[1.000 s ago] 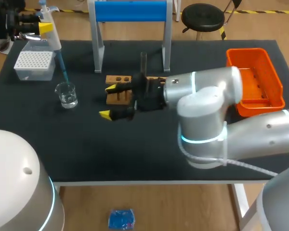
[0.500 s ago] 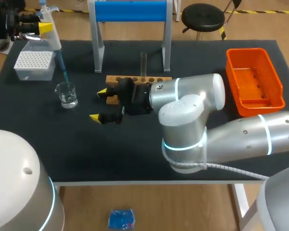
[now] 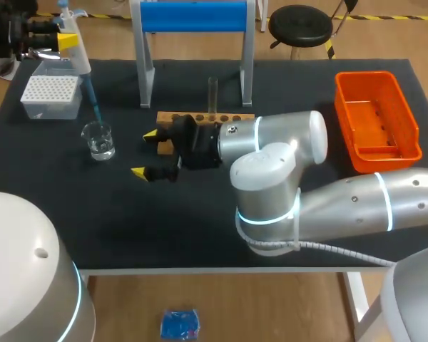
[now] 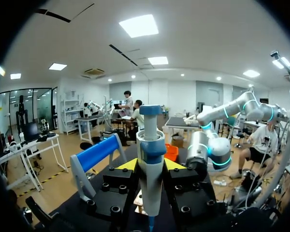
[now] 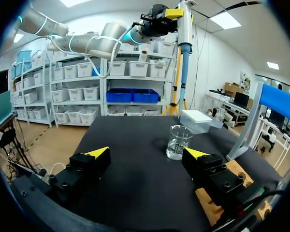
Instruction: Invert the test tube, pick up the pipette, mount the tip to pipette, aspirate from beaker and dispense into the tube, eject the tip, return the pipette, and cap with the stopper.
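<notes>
pipette [image 3: 75, 44] hangs near-upright at the upper left, clenched in the left claw [image 3: 53, 41], tip aimed down at the beaker [image 3: 100, 140]; right claw [image 3: 145, 152] gapes released mid-frame, farther off.

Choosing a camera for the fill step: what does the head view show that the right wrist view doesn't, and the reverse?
Head view only: the orange bin and the test tube standing upright in the wooden rack.
Right wrist view only: the left arm, its links leading in to the pipette, seen from low over the table.
Both: the rack, the beaker, the tip box, the blue stand, the pipette held in the left gripper, and the right gripper, open and empty.
</notes>
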Available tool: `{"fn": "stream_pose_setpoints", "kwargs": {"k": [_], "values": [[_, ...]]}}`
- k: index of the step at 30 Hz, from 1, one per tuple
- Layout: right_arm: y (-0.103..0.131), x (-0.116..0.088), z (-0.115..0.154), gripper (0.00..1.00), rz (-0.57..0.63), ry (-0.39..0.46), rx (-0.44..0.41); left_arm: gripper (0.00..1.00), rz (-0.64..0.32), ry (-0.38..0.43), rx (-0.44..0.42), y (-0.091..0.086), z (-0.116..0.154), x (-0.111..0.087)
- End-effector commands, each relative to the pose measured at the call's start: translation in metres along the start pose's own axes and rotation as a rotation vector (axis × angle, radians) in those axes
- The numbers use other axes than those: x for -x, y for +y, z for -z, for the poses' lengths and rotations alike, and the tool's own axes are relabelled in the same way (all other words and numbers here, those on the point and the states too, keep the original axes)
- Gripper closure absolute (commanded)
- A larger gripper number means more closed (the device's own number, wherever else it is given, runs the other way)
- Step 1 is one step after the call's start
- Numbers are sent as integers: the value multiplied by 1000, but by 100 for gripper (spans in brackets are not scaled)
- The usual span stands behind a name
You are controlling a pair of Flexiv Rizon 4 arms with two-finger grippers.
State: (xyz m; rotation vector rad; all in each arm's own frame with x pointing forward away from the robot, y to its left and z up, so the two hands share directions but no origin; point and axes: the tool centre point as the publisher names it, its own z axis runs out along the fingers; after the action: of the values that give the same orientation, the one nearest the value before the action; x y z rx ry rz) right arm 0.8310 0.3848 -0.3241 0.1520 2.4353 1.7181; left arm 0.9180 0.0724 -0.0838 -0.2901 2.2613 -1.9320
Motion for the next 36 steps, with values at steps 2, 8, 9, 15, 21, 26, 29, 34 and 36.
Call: {"fn": "stream_pose_setpoints", "kwargs": {"k": [2, 8, 9, 15, 21, 26, 29, 34, 36], "values": [[3, 1, 4, 0, 4, 10, 9, 100, -1, 2, 0, 0, 0, 1], [3, 1, 4, 0, 4, 10, 9, 100, -1, 2, 0, 0, 0, 1], [3, 1, 4, 0, 4, 10, 9, 100, -1, 2, 0, 0, 0, 1], [3, 1, 4, 0, 4, 10, 9, 100, -1, 2, 0, 0, 0, 1], [3, 1, 4, 0, 4, 10, 9, 100, -1, 2, 0, 0, 0, 1], [3, 1, 4, 0, 4, 10, 9, 100, -7, -5, 4, 3, 0, 3], [3, 1, 4, 0, 4, 10, 9, 100, -16, -12, 5, 8, 0, 6], [3, 1, 4, 0, 4, 10, 9, 100, -22, -11, -10, 18, 0, 9], [3, 1, 4, 0, 4, 10, 9, 100, -14, -12, -13, 23, 0, 11]]}}
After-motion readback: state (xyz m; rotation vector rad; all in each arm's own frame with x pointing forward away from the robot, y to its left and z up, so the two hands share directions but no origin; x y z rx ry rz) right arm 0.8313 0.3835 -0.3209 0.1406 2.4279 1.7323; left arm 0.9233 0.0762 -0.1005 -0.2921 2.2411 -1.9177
